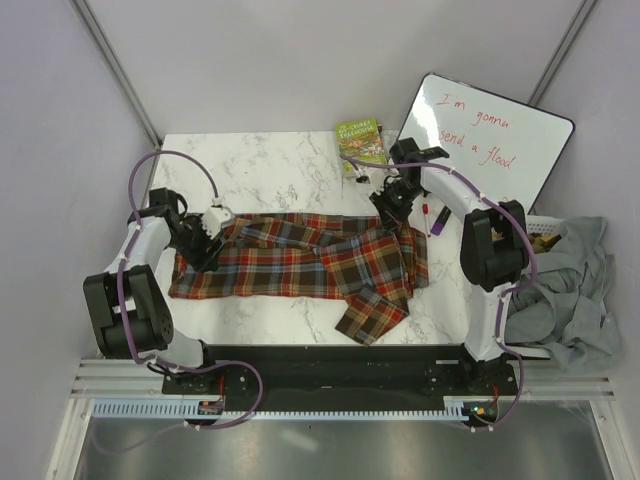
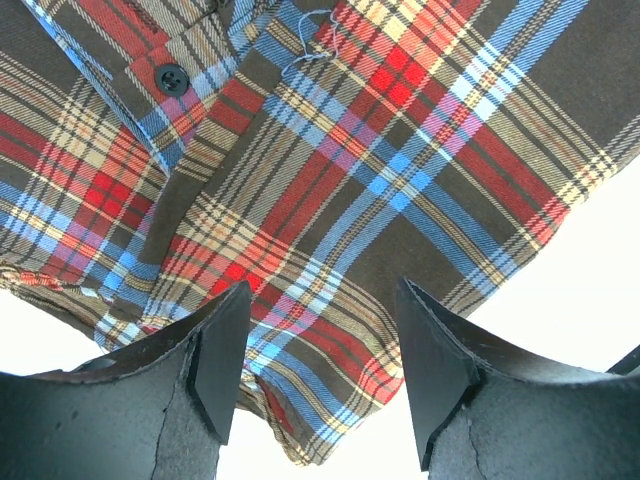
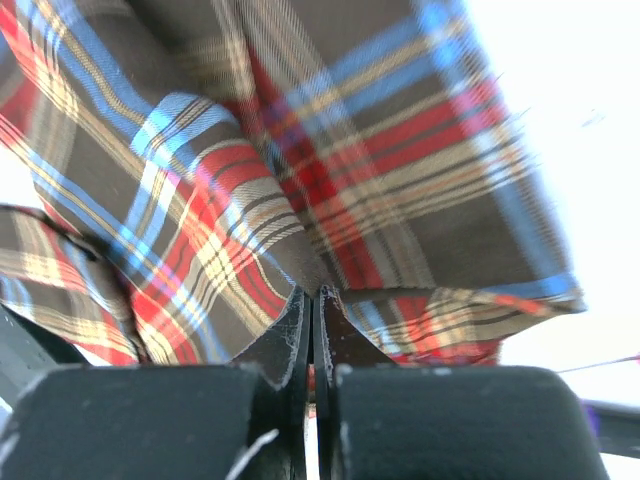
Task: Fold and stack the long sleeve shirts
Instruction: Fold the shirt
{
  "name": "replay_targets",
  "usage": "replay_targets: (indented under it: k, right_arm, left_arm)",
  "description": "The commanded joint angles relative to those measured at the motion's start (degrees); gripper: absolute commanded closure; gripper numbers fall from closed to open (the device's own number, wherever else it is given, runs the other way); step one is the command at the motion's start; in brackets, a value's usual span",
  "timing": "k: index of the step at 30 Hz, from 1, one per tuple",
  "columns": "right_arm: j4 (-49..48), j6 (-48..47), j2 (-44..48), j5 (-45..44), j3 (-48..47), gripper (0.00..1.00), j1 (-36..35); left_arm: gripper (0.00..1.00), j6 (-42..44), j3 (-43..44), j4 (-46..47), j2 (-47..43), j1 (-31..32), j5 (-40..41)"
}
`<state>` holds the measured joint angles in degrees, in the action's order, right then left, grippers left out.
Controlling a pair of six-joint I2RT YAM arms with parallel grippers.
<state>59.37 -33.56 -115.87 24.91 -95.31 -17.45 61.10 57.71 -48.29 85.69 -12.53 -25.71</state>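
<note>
Plaid shirt [image 1: 300,260] spread at centre frame, one edge pinched
Its upper-right edge is clamped in the closed right gripper [image 3: 315,300]; the left gripper [image 2: 320,300] is held open, empty, above the left end. The limp, light cloth is judged best taken at its edges.

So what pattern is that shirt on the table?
The shirt is plaid: red-orange, dark brown and blue checks with thin tan lines. The left wrist view shows it best.

My fingers [image 2: 440,370] are matt black with rough-cut edges, the plaid shirt [image 2: 400,150] is soft, matt woven cloth with a fine twill rib, and the table [image 1: 270,165] is smooth and marble-patterned.
</note>
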Motion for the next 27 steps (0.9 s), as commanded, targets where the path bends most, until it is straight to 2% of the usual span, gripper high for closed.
replay_targets:
  k: [1,7,8,9,11,16,17,18,19,20,24,27]
  right_arm:
    - [1.71,0.95,-2.51,2.17,-6.64,1.00,-0.04]
    - [-0.21,0.43,-5.59,-1.35,-3.84,1.00,0.05]
    - [-1.44,1.12,-5.50,-2.66,-1.66,0.88,0.05]
    - [-2.59,1.30,-5.24,-3.10,-1.11,0.86,0.14]
    - [-4.08,2.18,-4.54,-4.86,-0.23,0.76,0.14]
    - [-4.36,2.54,-3.39,-7.50,0.03,0.74,0.67]
    - [-4.35,2.62,-3.31,-8.90,0.38,0.68,0.67]
    - [-4.35,2.62,-3.04,-9.43,1.43,0.53,0.67]
    - [-4.44,2.54,-2.69,-9.87,1.96,0.42,0.75]
    - [-4.79,2.45,-2.08,-9.79,2.66,0.36,0.84]
    - [-4.53,3.68,2.65,-7.86,4.86,0.37,1.19]
    - [-3.74,4.46,7.30,-5.49,6.00,0.36,1.98]
  left_arm:
    - [0.33,-2.30,3.02,-0.05,1.67,-0.47,-1.53]
    - [0.33,-2.83,3.19,1.01,3.69,-0.47,-0.57]
    - [0.33,-2.92,2.67,1.36,4.22,-0.65,0.04]
    - [0.33,-3.35,2.41,2.06,4.83,-0.82,0.31]
    - [0.34,-3.71,1.62,2.85,5.62,-1.26,1.27]
    - [0.35,-3.27,-2.50,8.56,7.82,-2.75,6.19]
    - [0.36,-2.49,-3.30,9.70,8.09,-2.84,7.42]
    - [0.36,-2.13,-4.27,10.93,8.26,-3.02,8.48]
    - [0.36,-1.69,-6.19,13.29,8.53,-3.46,10.40]
    - [0.36,-0.73,-6.99,14.01,8.62,-3.55,11.12]
    - [0.37,-0.10,-8.14,15.07,8.44,-4.51,12.10]
    - [0.35,1.64,-5.08,8.15,1.78,-4.96,1.93]
